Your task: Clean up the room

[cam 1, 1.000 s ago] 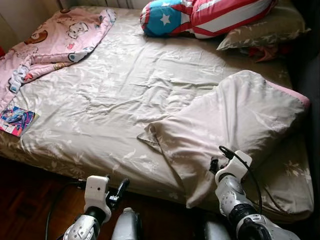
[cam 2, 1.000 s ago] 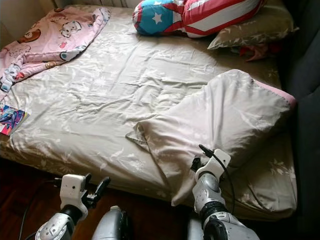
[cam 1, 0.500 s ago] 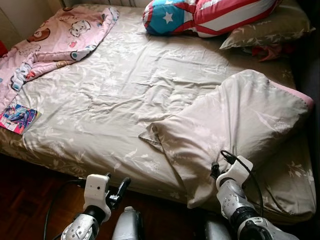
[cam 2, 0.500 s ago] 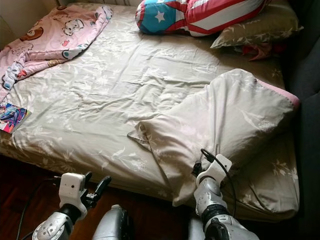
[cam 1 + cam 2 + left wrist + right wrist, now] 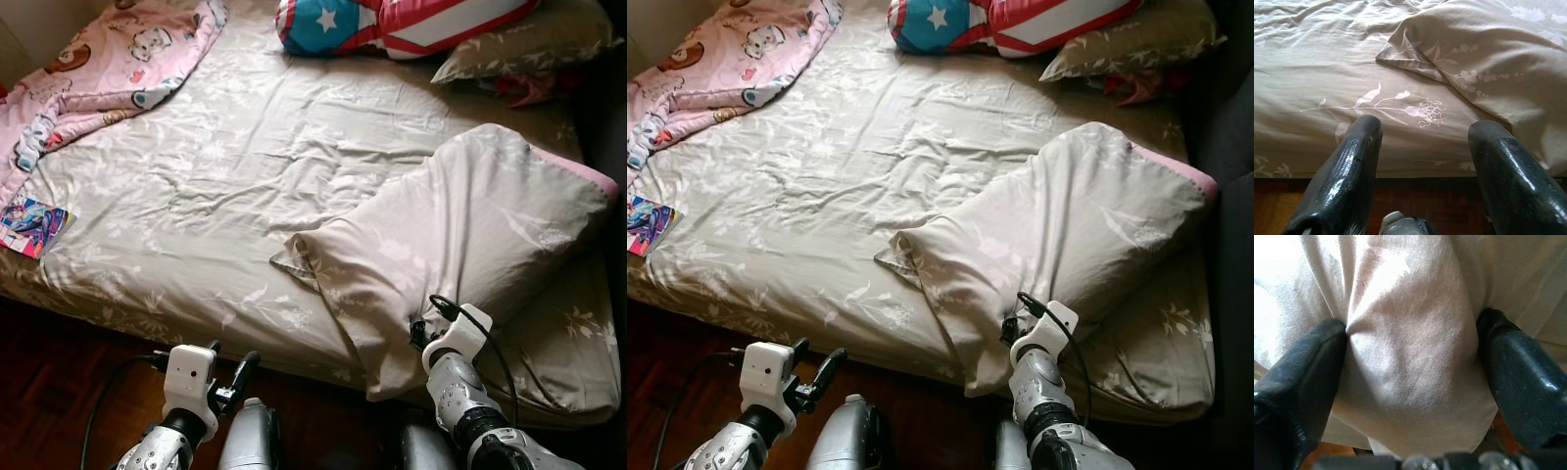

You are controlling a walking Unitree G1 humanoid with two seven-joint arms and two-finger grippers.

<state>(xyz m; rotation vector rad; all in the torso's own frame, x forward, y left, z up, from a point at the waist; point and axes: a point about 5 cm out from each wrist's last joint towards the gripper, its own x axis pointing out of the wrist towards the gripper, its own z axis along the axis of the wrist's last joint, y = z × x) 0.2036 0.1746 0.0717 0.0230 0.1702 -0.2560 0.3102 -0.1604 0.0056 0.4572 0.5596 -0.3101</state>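
Note:
A large beige floral pillow lies askew on the right side of the bed, its lower end hanging over the front edge. My right gripper is at that hanging end, and in the right wrist view its fingers press the bunched pillow fabric from both sides. My left gripper hovers high over the dark floor in front of the bed edge, open and empty. Its two fingers point at the sheet and the pillow's left corner.
A pink cartoon blanket is crumpled at the bed's far left, and a colourful booklet lies at the left edge. A stars-and-stripes cushion and another beige pillow lie at the head. Dark wood floor runs along the front.
The view has tilted down slightly, so the bed sits higher in the picture. My right gripper stays on the pillow's lower end. The left arm has barely moved.

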